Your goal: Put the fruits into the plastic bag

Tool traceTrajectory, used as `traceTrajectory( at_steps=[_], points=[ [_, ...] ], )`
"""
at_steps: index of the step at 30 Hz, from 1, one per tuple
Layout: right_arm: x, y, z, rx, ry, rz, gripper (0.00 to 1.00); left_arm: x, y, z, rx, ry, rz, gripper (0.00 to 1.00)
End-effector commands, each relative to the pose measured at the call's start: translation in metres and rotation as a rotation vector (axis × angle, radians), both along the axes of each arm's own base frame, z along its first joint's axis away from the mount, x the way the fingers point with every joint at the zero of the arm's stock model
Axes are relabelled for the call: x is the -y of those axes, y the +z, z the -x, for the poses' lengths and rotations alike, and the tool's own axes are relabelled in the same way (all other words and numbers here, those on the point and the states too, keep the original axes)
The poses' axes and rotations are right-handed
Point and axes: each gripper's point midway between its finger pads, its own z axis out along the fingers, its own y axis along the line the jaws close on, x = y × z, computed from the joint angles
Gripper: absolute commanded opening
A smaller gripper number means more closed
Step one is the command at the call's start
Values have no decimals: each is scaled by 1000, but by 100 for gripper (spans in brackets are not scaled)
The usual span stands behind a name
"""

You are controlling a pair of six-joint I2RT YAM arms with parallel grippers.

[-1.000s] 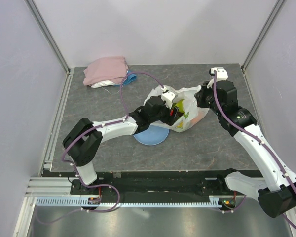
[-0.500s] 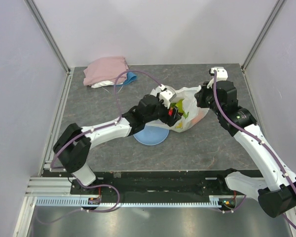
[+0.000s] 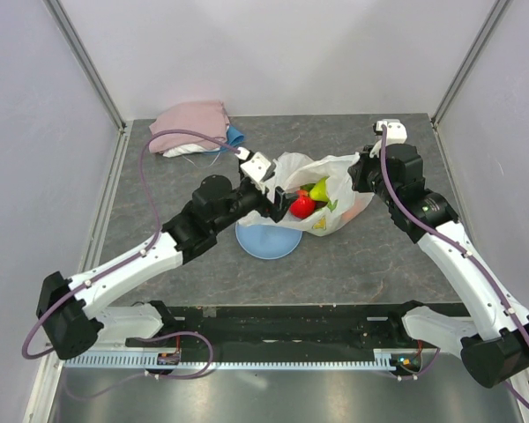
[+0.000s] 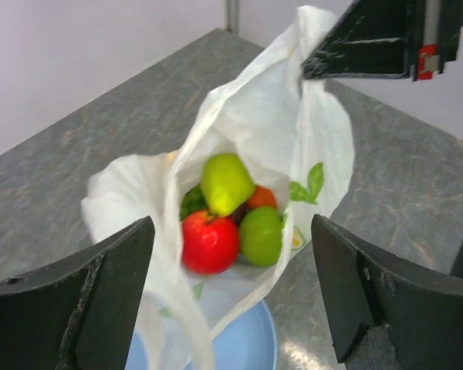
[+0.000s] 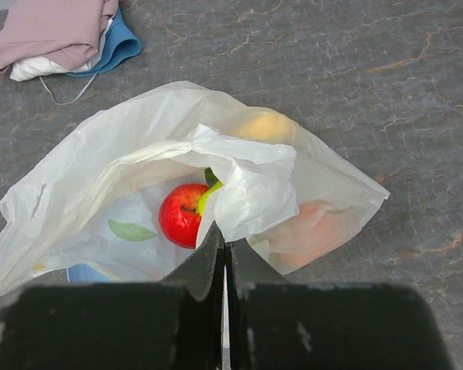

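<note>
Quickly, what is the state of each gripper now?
Left gripper: open, holding nothing.
Right gripper: closed on the edge of the plastic bag.

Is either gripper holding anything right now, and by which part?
The right gripper is shut on the plastic bag, pinching a fold of its upper rim. The left gripper is open and holds nothing.

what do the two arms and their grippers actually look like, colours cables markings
The left arm and right arm both have white link shells with black joint housings. A purple cable runs loosely along each. A small white camera block sits at each wrist. The left gripper and right gripper have flat matt black fingers; the right one carries a small red marking. No sleeves.
</note>
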Motion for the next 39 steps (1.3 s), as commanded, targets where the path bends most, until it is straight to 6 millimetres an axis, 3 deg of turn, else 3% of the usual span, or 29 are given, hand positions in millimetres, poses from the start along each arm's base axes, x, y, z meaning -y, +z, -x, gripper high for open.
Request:
traceTrajectory(
  at_steps=[1, 5, 9, 16, 17, 19, 20, 22, 23, 25, 26, 27, 28, 29, 30, 31, 32, 33, 34, 35, 36, 37, 38, 39],
  points=[
    [2, 3, -5, 17, -8, 4, 0, -49, -39, -6, -36, 175, -163, 90],
    [1, 4, -5, 17, -7, 0, 0, -72, -53, 7, -76, 205, -192, 92],
    [0, 5, -5, 19, -3, -6, 0, -80, -75, 16, -126, 196, -247, 92],
    [1, 9, -2, 31, -2, -11, 0, -84, -93, 15, -161, 223, -277, 88],
    [1, 9, -2, 30, -3, -10, 0, -84, -97, 14, -167, 224, -288, 69],
    [2, 9, -2, 30, -5, -10, 0, -82, -106, 13, -190, 221, -314, 47],
    [2, 10, -3, 32, -4, -8, 0, -81, -108, 14, -198, 215, -317, 26],
    [2, 12, -6, 38, -4, 8, 0, -77, -103, 10, -194, 215, -311, 9],
    [2, 21, -8, 54, -2, 9, 0, -76, -97, 7, -182, 223, -303, 2],
    [0, 27, -14, 62, 6, 27, 0, -72, -71, -5, -144, 241, -248, 2],
    [-2, 45, -17, 94, 10, 19, 0, -66, -48, -11, -123, 222, -202, 2],
    [-4, 48, -23, 98, 17, 29, 0, -63, -36, -15, -116, 207, -171, 2],
    [-6, 55, -27, 109, 21, 29, 0, -69, -22, -29, -128, 225, -110, 2],
    [-7, 78, -30, 152, 24, 20, 0, -57, 1, -31, -126, 146, -51, 2],
    [-9, 81, -38, 152, 29, 35, 0, -55, 13, -36, -138, 124, -12, 2],
    [-9, 110, -40, 207, 25, 26, 0, -57, 25, -42, -173, 85, 49, 2],
    [-8, 119, -43, 220, 18, 29, 0, -55, 48, -49, -158, 65, 93, 2],
    [-9, 124, -50, 227, 17, 38, 0, -55, 58, -53, -165, 50, 122, 1],
    [-6, 152, -51, 288, 6, 38, 0, -57, 71, -55, -176, 22, 169, 2],
    [-5, 160, -54, 301, -1, 48, 0, -58, 95, -57, -151, 2, 207, 2],
    [-4, 164, -61, 306, -7, 59, 0, -58, 100, -61, -185, -7, 243, 1],
    [-1, 187, -60, 354, -19, 62, 0, -64, 109, -65, -189, -22, 262, 2],
    [3, 192, -63, 364, -41, 72, 0, -66, 127, -66, -170, -35, 290, 2],
    [6, 194, -69, 368, -60, 80, 0, -67, 127, -72, -187, -40, 298, 2]
  ],
)
